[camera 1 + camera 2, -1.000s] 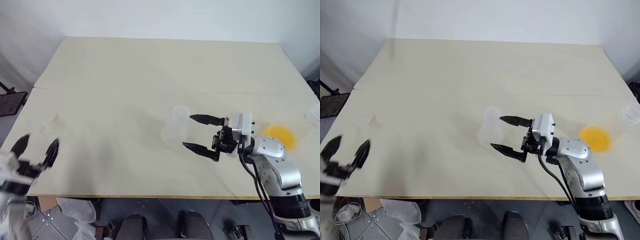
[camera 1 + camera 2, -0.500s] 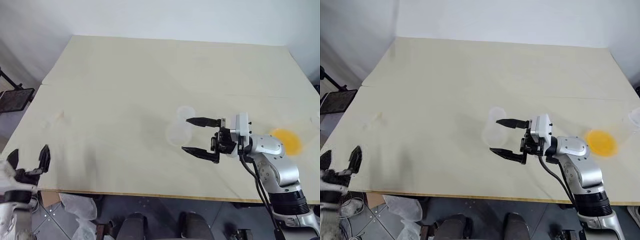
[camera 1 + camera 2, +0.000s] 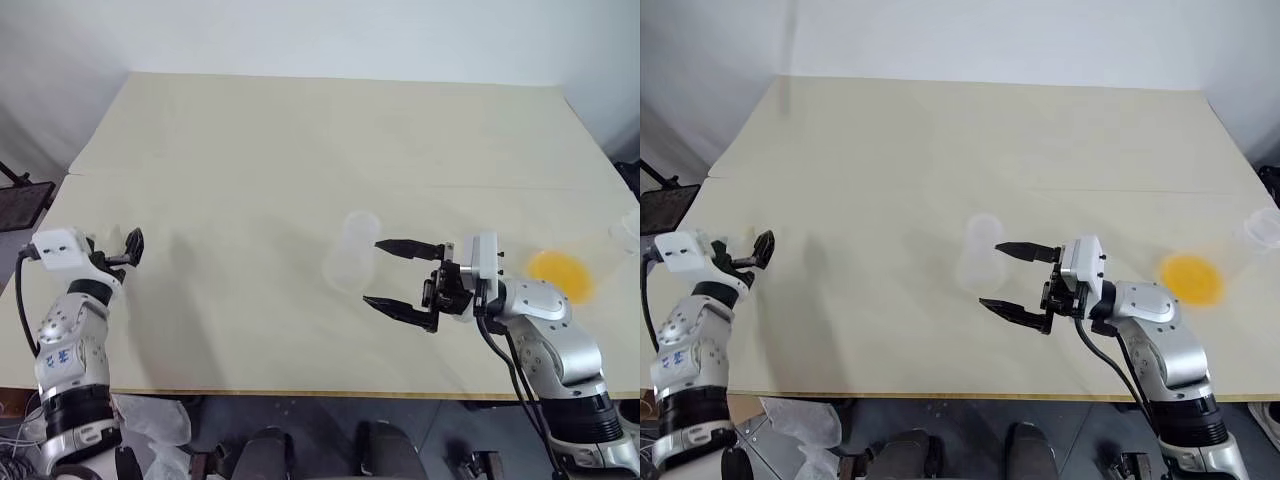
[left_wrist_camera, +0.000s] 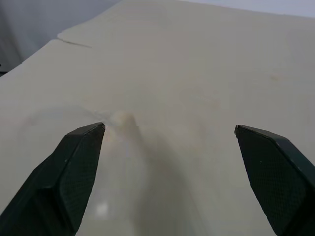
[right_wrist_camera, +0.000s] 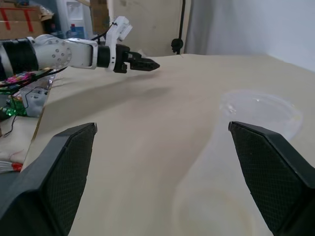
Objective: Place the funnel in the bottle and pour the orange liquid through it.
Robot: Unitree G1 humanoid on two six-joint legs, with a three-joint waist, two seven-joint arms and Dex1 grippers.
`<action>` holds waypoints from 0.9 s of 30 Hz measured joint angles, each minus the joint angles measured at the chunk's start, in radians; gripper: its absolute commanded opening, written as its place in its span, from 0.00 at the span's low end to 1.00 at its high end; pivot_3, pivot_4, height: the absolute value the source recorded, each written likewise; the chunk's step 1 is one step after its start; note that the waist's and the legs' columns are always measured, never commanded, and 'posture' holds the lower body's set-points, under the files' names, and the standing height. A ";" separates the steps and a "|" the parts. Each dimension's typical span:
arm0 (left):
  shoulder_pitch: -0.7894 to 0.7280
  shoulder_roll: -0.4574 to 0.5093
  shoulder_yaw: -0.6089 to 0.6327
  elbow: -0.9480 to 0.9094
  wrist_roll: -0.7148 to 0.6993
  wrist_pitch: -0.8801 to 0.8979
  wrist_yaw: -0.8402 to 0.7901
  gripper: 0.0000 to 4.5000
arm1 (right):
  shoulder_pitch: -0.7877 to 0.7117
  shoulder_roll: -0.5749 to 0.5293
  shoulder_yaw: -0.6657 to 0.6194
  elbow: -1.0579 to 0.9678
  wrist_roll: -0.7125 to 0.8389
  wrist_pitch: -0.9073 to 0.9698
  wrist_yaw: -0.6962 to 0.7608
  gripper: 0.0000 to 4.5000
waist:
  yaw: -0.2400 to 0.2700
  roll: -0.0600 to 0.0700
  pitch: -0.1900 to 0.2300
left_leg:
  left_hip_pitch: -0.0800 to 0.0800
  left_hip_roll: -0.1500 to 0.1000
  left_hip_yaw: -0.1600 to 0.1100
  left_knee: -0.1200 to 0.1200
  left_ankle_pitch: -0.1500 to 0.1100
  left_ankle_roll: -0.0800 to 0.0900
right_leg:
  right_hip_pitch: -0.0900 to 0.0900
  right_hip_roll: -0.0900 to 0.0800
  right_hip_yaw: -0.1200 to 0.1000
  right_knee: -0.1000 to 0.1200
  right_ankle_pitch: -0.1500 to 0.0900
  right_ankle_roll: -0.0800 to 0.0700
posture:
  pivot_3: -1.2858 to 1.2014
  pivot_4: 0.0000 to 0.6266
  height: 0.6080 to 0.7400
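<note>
The left hand [image 3: 128, 248] has reached forward to the funnel [image 4: 123, 119], spread wide and empty; the right hand [image 3: 398, 277] is unmoved, also spread.

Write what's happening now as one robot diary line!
left gripper: open, at funnel | right gripper: open, beside bottle | orange liquid: unpoured

Pale wood table [image 3: 300, 150] filled most of my view, with a seam across it. Plain white wall [image 3: 320, 35] behind. Grey floor [image 3: 300, 425] below the near edge, crumpled plastic bags [image 3: 150, 420] lying there.
</note>
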 measured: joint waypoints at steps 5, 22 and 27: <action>-0.012 0.010 -0.015 0.064 0.032 -0.003 0.023 0.80 | 0.016 0.000 0.000 -0.010 0.000 -0.001 -0.021 1.00 | 0.003 0.000 0.000 | 0.000 0.000 0.000 0.000 0.000 0.000 | 0.000 0.000 0.000 0.000 0.000 0.000 | 0.52 0.24 1.00; -0.001 0.031 0.004 0.107 0.024 -0.125 -0.039 0.00 | 0.048 0.001 -0.002 -0.012 -0.002 -0.041 -0.065 1.00 | 0.006 0.000 0.000 | 0.000 0.000 -0.001 0.001 0.000 0.000 | 0.000 -0.001 -0.001 0.000 0.000 0.000 | 0.52 0.24 1.00; 0.017 0.031 -0.010 0.057 -0.033 -0.236 -0.233 0.00 | 0.102 0.001 -0.061 -0.043 0.000 -0.048 -0.102 1.00 | 0.007 0.000 0.000 | -0.002 0.000 0.000 0.001 0.000 0.000 | 0.000 -0.001 -0.002 0.000 0.000 0.000 | 0.52 0.24 1.00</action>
